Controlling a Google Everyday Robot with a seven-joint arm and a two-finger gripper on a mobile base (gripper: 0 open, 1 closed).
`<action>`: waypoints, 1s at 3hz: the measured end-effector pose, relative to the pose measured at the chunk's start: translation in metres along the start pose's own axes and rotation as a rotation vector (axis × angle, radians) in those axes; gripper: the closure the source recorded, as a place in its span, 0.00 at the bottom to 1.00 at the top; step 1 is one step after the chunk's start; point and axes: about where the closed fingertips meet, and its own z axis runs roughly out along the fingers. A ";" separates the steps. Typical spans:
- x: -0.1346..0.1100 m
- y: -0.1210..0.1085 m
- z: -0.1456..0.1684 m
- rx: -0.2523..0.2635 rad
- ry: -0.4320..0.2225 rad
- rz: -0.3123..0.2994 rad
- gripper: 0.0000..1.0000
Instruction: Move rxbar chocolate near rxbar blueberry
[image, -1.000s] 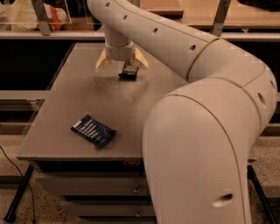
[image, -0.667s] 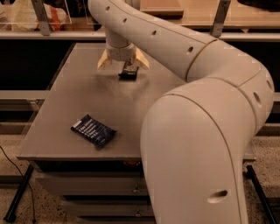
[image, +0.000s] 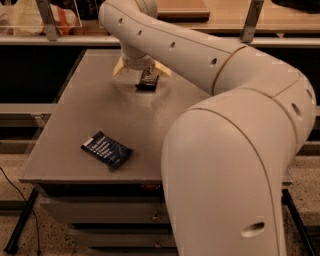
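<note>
The rxbar chocolate (image: 148, 80), a small bar in a black wrapper, lies at the far middle of the grey table (image: 65, 110). My gripper (image: 141, 71) points down over it, with its tan fingers (image: 119, 68) spread apart, one on each side of the bar; the bar sits towards the right finger. The gripper is open. The rxbar blueberry (image: 106, 149), a dark blue wrapper with white text lines, lies flat near the table's front left edge, well apart from the black bar.
My large white arm (image: 225, 150) fills the right half of the view and hides the table's right side. A wooden shelf with metal posts (image: 47, 20) runs behind the table. Drawers (image: 100, 210) sit under the tabletop.
</note>
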 end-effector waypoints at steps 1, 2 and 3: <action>0.002 -0.002 0.008 0.000 -0.013 0.013 0.19; 0.006 -0.004 0.015 -0.012 -0.005 0.021 0.41; 0.004 -0.004 0.011 -0.012 -0.005 0.021 0.64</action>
